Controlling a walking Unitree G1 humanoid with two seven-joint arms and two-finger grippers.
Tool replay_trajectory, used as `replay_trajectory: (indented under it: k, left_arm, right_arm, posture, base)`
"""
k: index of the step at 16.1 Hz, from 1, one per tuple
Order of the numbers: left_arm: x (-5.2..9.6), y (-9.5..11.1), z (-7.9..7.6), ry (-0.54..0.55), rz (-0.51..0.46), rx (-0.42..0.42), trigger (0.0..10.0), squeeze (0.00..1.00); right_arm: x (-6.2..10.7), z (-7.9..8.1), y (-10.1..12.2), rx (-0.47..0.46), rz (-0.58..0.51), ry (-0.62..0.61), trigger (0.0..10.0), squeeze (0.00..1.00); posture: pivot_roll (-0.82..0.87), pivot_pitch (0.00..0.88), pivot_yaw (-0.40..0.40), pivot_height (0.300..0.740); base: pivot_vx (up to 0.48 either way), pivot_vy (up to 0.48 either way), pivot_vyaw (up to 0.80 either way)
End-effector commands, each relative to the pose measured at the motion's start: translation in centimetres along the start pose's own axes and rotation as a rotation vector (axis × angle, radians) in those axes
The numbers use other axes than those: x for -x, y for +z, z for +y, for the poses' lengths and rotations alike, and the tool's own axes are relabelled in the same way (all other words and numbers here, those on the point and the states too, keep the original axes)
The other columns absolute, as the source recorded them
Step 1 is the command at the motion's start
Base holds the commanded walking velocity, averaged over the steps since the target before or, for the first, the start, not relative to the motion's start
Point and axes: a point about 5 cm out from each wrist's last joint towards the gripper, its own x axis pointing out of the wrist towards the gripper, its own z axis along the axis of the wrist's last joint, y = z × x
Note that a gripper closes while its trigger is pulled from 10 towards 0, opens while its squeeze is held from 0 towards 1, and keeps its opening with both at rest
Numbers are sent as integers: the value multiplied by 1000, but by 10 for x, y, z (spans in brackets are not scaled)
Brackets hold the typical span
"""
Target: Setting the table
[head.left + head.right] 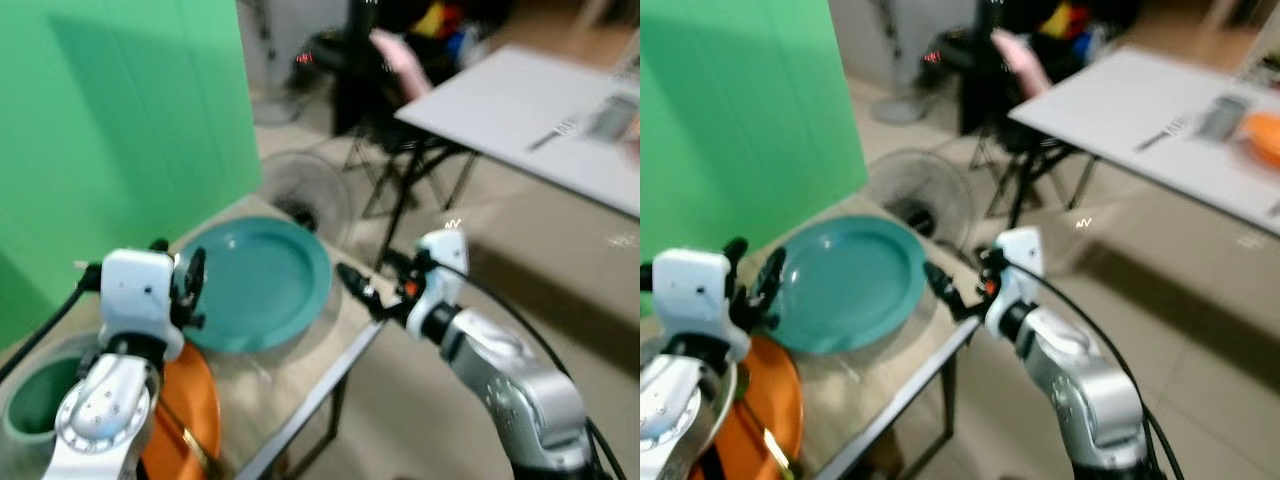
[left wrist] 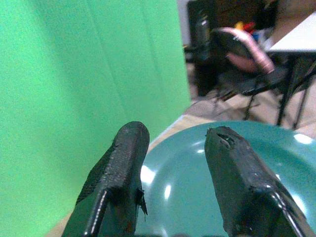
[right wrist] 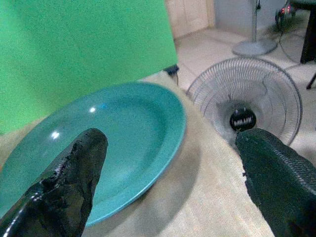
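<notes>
Green backdrop [image 1: 120, 130] stands behind your near surface [image 1: 300, 370], a pale tabletop with a metal edge. Your left gripper [image 2: 173, 163] has its fingers [image 2: 118, 168] apart with nothing between them, poised over the near rim of the teal plate [image 1: 255, 280]. Your right gripper [image 3: 168, 168] has its fingers [image 3: 69, 182] spread wide as well, at the table's edge just beside the plate's rim and holding nothing.

From the right wrist you get what the head views only hint at: the plate lies flat, shallow and shiny, with nothing on it, and a floor fan [image 3: 244, 106] with a wire grille stands on the tiled floor just past the table's end. From the left wrist you see the plate from its other side, against the backdrop, with a dark chair carrying something pink [image 2: 244, 49] farther back.

From the head you see more dishes. An orange plate [image 1: 185, 410] lies close under your left arm, near the teal one. A green bowl [image 1: 35, 400] sits beside it at the picture's edge; its contents cannot be made out. Well apart across the floor stands a white table [image 1: 1140, 120] carrying a fork [image 1: 1160, 132], a grey cup [image 1: 1220, 115] and something orange [image 1: 1265, 135], all blurred.
</notes>
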Motion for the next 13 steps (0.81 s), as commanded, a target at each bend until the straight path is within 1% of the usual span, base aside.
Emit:
replay_trajectory:
  k: [1, 4, 5, 6, 7, 8, 9, 10, 11, 12, 13]
  left_arm:
    - [-1, 2, -5, -33, -5, -5, 10000, 0]
    - [-3, 6, -12, -84, -27, -2, 10000, 0]
    - [-3, 7, -14, -93, -29, -5, 10000, 0]
    - [-4, 7, -16, -104, -30, -5, 10000, 0]
    - [-4, 8, -17, -111, -32, -2, 10000, 0]
    - [-5, 9, -19, -136, -35, 1, 10000, 0]
    - [-4, 11, -22, -170, -39, 10, 10000, 0]
    - [-2, 12, -26, -223, -34, -1, 10000, 0]
    - [1, 13, -29, -274, -31, -10, 10000, 0]
    - [4, 13, -29, -312, -16, -2, 10000, 0]
    - [5, 13, -28, -323, -6, -1, 10000, 0]
  right_arm:
    - [-6, -1, 4, -44, 18, 22, 10000, 1000]
    - [-27, -6, 17, -101, 22, 18, 10000, 1000]
    - [-33, -10, 22, -144, 28, 17, 10000, 1000]
    - [-43, -11, 20, -183, 115, 40, 10000, 1000]
    - [-45, -12, 20, -190, 129, 39, 10000, 1000]
    - [-53, -13, 20, -246, 160, 54, 10000, 859]
    - [-59, -14, 20, -289, 181, 66, 10000, 690]
    - [-65, -14, 21, -349, 200, 97, 10000, 0]
    - [-70, -13, 22, -401, 211, 130, 10000, 0]
    - [-75, -12, 24, -487, 222, 180, 10000, 0]
    - [-77, -11, 24, -523, 226, 204, 10000, 0]
  posture:
    - [2, 5, 22, 740]
    - [7, 5, 14, 740]
    - [4, 6, 13, 740]
    - [-1, 9, 15, 740]
    - [-2, 10, 15, 740]
    - [-1, 11, 13, 740]
    - [2, 13, 10, 740]
    - [5, 15, 7, 740]
    - [6, 15, 6, 740]
    - [11, 20, 1, 740]
    - [11, 20, 1, 740]
  base:
    - [0, 0, 0]
    - [0, 0, 0]
    - [0, 0, 0]
    - [0, 0, 0]
    - [0, 0, 0]
    - [0, 0, 0]
    - [0, 0, 0]
    - [0, 0, 0]
    - [0, 0, 0]
    - [0, 0, 0]
    - [0, 0, 0]
